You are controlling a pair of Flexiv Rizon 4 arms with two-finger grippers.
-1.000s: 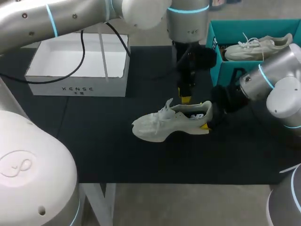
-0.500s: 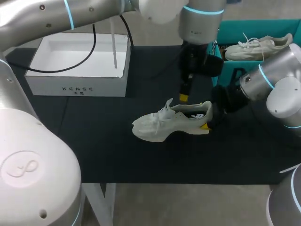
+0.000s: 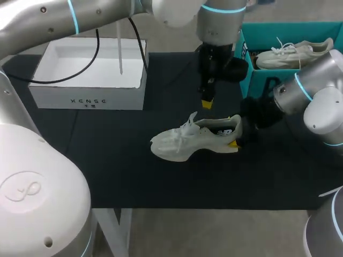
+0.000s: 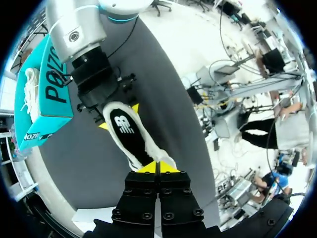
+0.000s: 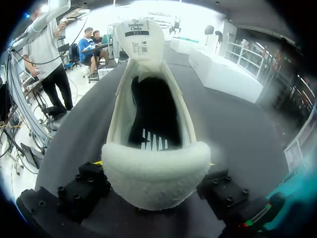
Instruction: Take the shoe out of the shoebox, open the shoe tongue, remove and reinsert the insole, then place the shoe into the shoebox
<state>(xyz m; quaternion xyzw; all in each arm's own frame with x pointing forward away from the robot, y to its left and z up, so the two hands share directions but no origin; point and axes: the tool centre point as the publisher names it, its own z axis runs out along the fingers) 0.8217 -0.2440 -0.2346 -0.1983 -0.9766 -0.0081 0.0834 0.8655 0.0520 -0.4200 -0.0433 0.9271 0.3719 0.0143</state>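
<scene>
Black table (image 3: pixel 161 182) carries the white shoe (image 3: pixel 187 142), its heel clamped by the right gripper (image 3: pixel 234 138). Above it, the left gripper (image 3: pixel 207 102), tips pressed together and empty, has lifted off the collar; pulling the insole (image 4: pixel 130 136) likely comes next.

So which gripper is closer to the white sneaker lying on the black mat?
Right. The right gripper clamps the heel of the white sneaker, one finger on each side. The left gripper hangs shut above the sneaker's opening, clear of it.

Cream shoe (image 3: pixel 187 140) upright, tongue (image 5: pixel 138 42) lifted, black insole (image 4: pixel 130 139) inside.
</scene>
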